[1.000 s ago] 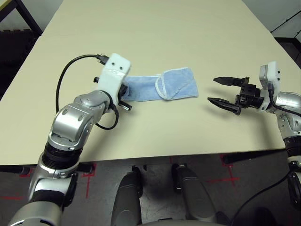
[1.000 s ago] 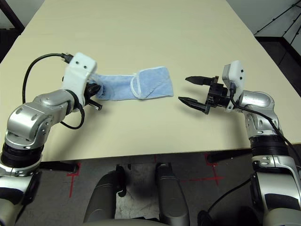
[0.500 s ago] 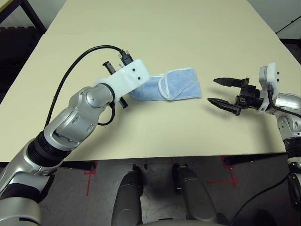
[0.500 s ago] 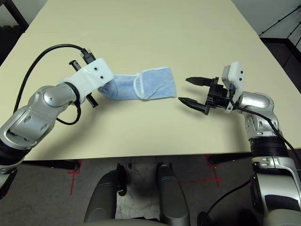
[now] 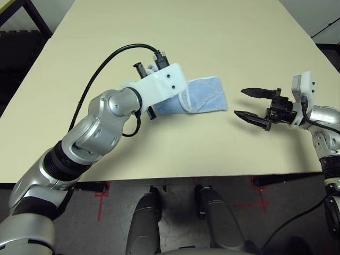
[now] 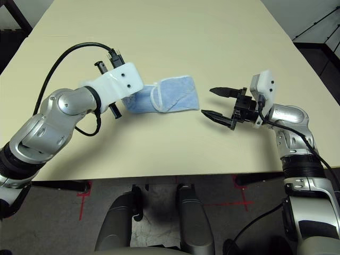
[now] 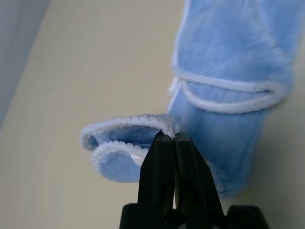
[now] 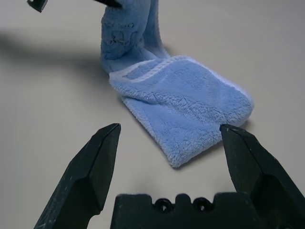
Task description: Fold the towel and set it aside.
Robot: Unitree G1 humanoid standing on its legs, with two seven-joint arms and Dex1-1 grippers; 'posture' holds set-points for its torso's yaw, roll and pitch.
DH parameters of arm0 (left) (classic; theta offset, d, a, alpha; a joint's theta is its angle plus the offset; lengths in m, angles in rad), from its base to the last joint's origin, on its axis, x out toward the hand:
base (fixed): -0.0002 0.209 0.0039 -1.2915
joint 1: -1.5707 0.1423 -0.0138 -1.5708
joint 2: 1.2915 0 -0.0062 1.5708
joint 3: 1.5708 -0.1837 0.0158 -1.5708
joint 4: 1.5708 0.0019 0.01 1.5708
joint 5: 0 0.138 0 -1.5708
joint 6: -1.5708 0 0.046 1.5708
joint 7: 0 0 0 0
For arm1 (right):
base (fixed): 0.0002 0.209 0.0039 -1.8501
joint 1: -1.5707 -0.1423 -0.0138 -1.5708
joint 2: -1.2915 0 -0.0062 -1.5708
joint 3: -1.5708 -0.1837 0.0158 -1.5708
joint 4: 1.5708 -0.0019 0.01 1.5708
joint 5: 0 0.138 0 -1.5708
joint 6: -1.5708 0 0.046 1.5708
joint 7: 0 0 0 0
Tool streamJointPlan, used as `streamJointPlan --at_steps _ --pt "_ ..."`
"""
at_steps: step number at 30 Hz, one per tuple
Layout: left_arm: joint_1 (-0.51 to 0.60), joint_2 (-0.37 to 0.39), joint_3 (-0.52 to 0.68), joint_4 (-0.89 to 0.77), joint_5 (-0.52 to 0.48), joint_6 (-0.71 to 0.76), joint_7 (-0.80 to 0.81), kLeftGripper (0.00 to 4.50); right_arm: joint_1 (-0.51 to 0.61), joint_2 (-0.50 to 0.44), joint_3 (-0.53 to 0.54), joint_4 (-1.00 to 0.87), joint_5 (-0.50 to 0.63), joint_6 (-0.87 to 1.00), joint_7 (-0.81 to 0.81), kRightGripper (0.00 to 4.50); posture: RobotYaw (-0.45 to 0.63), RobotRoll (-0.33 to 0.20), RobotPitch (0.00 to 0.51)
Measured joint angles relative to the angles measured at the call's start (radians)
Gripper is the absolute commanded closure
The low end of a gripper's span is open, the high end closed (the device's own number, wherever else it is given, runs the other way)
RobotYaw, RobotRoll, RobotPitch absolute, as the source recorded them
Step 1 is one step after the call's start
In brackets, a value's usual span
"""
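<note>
The left gripper point(image 7: 174, 143) is clamped on the white-edged end of the towel point(image 5: 204, 95), with its fingers pressed together over the hem. It holds that end lifted off the surface point(image 5: 175, 149), probably so it can be carried across onto the rest of the cloth for another fold. The far end is already doubled over, a white seam crossing the strip where one layer ends. That leaves the towel as a narrow band lying across the middle of the surface, with its rounded folded end nearest the right gripper point(image 5: 247, 102).

That gripper hangs just above the surface, near the towel but apart from it. Its fingers are spread wide with nothing between them and point at the folded end. It looks ready to pin or take that end once the left side comes over.

The surface is a plain pale-beige top, bare apart from the towel. Beyond its edges lies a dark floor with red tape marks point(image 5: 101, 192) close to the robot, and a dark frame point(image 5: 24, 16) stands at the far left corner.
</note>
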Motion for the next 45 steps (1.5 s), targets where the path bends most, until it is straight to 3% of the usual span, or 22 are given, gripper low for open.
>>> streamJointPlan --at_steps 15,36,45 --pt "-0.048 -0.097 -0.071 0.089 0.090 -0.152 -0.107 4.43 0.035 0.003 -0.003 0.000 0.003 0.008 -0.020 0.00 -0.25 0.000 0.211" --pt "-0.133 -0.393 -0.076 0.359 0.199 -0.294 -0.137 4.43 0.088 0.000 -0.008 -0.061 0.013 0.023 -0.048 0.00 -0.31 0.000 0.222" --pt "-0.075 -0.428 -0.087 0.481 0.225 -0.378 -0.116 4.43 0.103 -0.011 -0.009 -0.079 0.018 0.030 -0.054 0.00 -0.32 0.000 0.227"
